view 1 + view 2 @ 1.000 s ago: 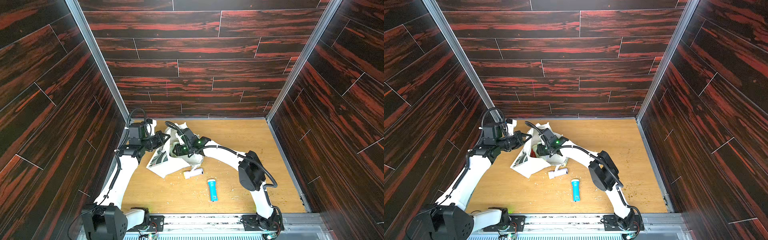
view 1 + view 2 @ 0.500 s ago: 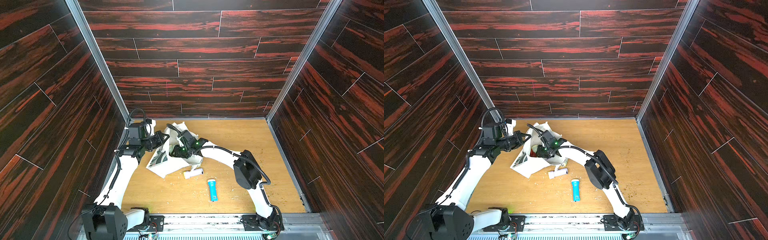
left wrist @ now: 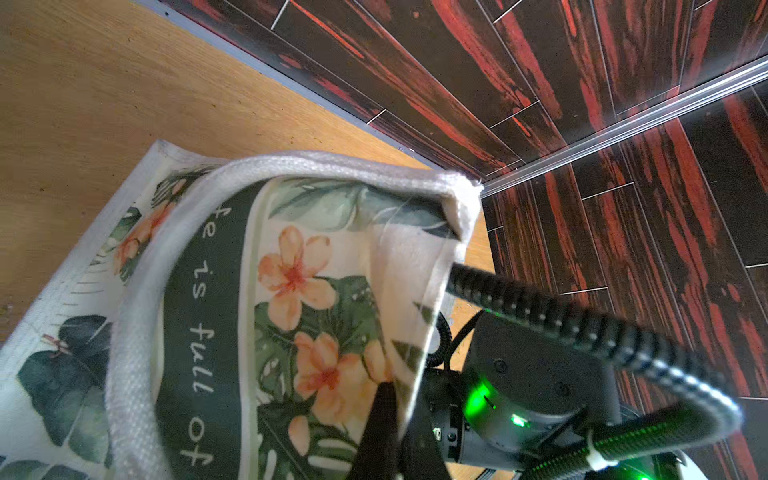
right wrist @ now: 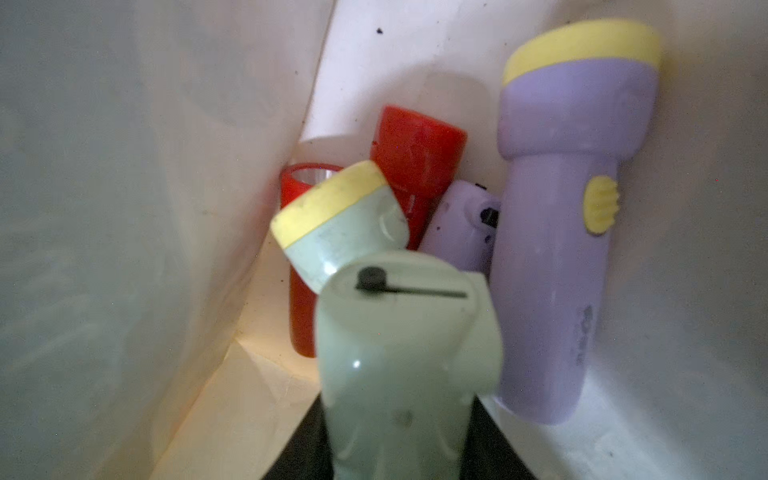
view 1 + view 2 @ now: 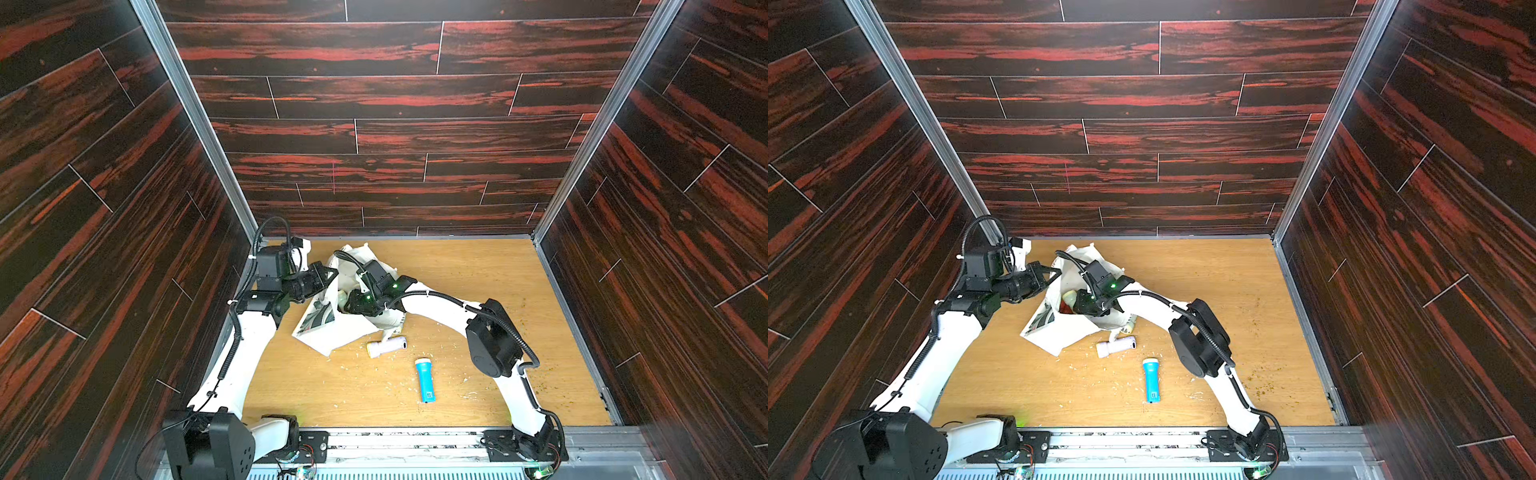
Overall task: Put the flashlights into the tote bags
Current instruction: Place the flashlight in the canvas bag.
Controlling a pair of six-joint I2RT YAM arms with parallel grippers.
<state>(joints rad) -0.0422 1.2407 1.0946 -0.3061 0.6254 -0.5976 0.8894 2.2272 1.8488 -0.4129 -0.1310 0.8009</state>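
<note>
Right wrist view looks inside the bag (image 4: pixel 124 208): a pale green flashlight (image 4: pixel 407 332) sits between the dark fingers (image 4: pixel 307 453) of my right claw (image 4: pixel 401 444), and I cannot tell whether they press on it or stand just clear. Beyond it, piled at the bag's bottom, are a second pale green flashlight (image 4: pixel 340 224) with a yellow ring, two red flashlights (image 4: pixel 415 153), and a lavender flashlight (image 4: pixel 557 249) with a yellow ring and switch that leans on the cloth. A half-hidden lavender flashlight (image 4: pixel 457 228) lies between them. In both top views the bag (image 5: pixel 328 328) (image 5: pixel 1059 332) lies toward the back left corner of the counter (image 5: pixel 478 291) (image 5: pixel 1204 282), and my right arm (image 5: pixel 432 301) reaches into its mouth. My left claw (image 5: pixel 328 276) (image 5: pixel 1052 274) is closed on the bag's rim on the side nearest the left edge. In the left wrist view one dark finger lies against cloth printed with green leaves, orange flowers and lettering. Two more lie on the bare counter. A pale flashlight (image 5: pixel 386 345) (image 5: pixel 1116 346) lies crosswise just beside the bag's near edge. A blue flashlight (image 5: pixel 425 380) (image 5: pixel 1150 380) lies nearer the front edge, apart from the pale one, with its wider head toward the back. Crumbs (image 5: pixel 544 386) are scattered around.
</note>
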